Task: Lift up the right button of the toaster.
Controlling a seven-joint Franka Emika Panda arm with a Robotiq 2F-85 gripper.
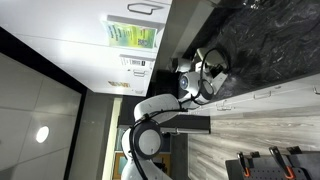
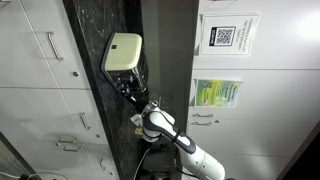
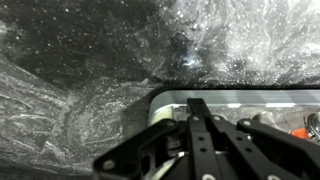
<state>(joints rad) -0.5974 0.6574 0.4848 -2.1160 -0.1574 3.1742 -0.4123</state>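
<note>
The toaster [image 2: 122, 52] is a small pale, shiny metal box on the black speckled counter [image 2: 100, 110]. In the wrist view its control side lies right under my fingers. My gripper [image 3: 197, 106] has its two dark fingers close together, pressed against the toaster's near edge. In both exterior views the gripper [image 2: 129, 87] [image 1: 203, 78] sits against one side of the toaster [image 1: 214, 66]. The button is hidden behind the fingers, so I cannot tell whether they touch it.
The counter [image 1: 262, 38] runs along white cabinets with handles [image 2: 52, 45]. Upper cabinet doors with a QR sign [image 2: 226, 36] and a green poster [image 2: 217, 93] are above. Speckled stone [image 3: 90, 70] surrounds the toaster.
</note>
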